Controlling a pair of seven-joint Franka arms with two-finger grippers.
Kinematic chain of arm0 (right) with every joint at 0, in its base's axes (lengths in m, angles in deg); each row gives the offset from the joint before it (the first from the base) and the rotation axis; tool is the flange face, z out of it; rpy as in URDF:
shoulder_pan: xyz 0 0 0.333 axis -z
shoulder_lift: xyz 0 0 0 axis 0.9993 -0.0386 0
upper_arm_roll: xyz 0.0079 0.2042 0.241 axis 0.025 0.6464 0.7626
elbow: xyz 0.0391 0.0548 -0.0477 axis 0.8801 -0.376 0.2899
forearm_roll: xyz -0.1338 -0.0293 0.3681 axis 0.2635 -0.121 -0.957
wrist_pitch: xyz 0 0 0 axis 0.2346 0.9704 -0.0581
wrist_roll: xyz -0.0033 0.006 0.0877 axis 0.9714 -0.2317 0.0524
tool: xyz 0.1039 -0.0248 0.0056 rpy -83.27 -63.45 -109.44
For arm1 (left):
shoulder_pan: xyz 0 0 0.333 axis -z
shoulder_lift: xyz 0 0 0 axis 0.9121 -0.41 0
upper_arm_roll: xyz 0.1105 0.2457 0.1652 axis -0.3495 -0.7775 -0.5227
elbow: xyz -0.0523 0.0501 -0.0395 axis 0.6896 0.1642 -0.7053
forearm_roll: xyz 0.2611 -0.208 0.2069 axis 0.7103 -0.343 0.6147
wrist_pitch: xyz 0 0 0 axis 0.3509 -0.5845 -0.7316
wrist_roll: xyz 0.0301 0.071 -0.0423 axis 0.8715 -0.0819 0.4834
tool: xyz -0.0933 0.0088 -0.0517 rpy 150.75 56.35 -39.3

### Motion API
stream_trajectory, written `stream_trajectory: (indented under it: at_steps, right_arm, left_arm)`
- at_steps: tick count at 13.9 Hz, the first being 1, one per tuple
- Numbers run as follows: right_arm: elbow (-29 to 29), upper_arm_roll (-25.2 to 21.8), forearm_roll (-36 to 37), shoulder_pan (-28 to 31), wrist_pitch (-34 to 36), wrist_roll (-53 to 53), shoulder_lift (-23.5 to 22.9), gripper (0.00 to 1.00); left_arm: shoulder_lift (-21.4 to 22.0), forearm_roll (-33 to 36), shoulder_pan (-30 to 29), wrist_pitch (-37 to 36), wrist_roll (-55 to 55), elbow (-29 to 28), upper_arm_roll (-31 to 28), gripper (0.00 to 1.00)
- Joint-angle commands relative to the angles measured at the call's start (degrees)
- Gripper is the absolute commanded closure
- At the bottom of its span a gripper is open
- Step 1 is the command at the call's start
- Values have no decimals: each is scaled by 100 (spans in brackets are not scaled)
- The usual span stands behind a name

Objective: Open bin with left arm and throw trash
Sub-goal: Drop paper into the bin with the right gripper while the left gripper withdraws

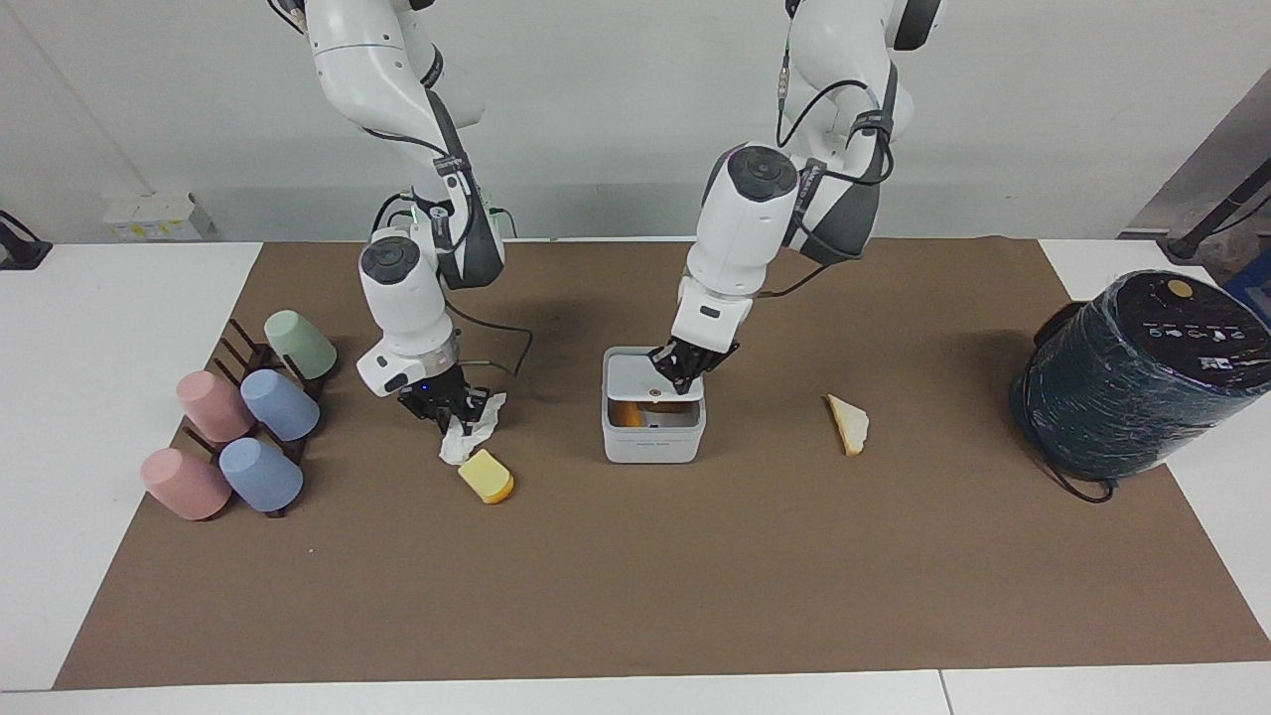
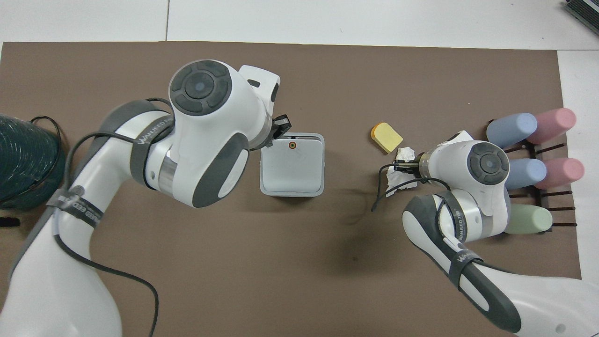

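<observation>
Now the bin's (image 1: 652, 437) lid (image 1: 653, 378) is tilted up under the left hand (image 1: 685, 369).

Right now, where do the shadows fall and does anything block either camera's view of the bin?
Facing view: soft shadows on the mat under both arms; the bin shows, lid tilted up and partly hidden by the left claw. Overhead view: a dark blurry shadow patch lies nearer the robots than the bin; the left arm's big wrist blocks the mat beside it.
</observation>
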Motion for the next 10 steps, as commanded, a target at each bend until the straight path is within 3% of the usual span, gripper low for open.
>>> stream_trajectory:
  at_steps: [1,5,7,8,10]
  right_arm:
    - [126,15,-109,-3,-83,47,60,100]
    - [460,76,-117,-345,285,1081,271,100]
    - [784,76,-117,-582,610,1600,262,100]
    - [986,76,-117,-688,794,1846,253,100]
    - [1426,85,-117,-951,1163,2426,201,100]
  left_arm:
    - [71,216,-333,-518,-297,246,12,100]
    - [177,190,-965,-440,-1571,-43,12,100]
    - [387,190,-1325,-46,-2501,-603,12,100]
    - [536,190,-1544,313,-3036,-1024,20,88]
    - [748,190,-1835,999,-3934,-1728,12,80]
